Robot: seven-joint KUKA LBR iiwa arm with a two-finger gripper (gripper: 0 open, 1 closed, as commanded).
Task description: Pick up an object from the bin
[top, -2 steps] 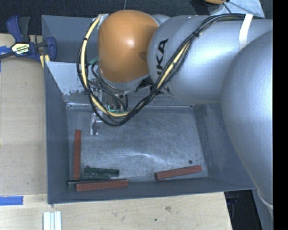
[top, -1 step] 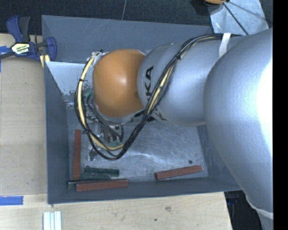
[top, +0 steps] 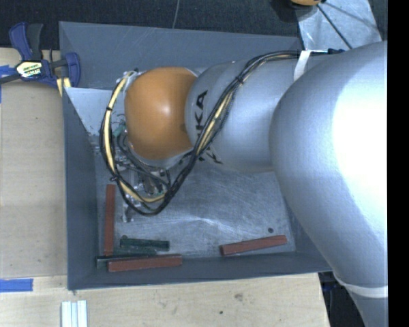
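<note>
Pick not yet accomplished, as far as can be judged: everything visible lies on the floor of the bin. Along the near wall lie a reddish-brown bar, a dark green stick just behind it, and a second brown bar to the right. A third brown bar runs along the left wall. The gripper hangs just beside this one, apparently the likeliest candidate. Its opening cannot be told beneath the cables and orange cover.

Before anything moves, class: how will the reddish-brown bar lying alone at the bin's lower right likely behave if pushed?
The reddish-brown bar looks straight and flat-sided, so probably stiff and apt to slide, not roll. It lies close to the bin wall, so a push may pin it there. Thin, so likely light.
</note>
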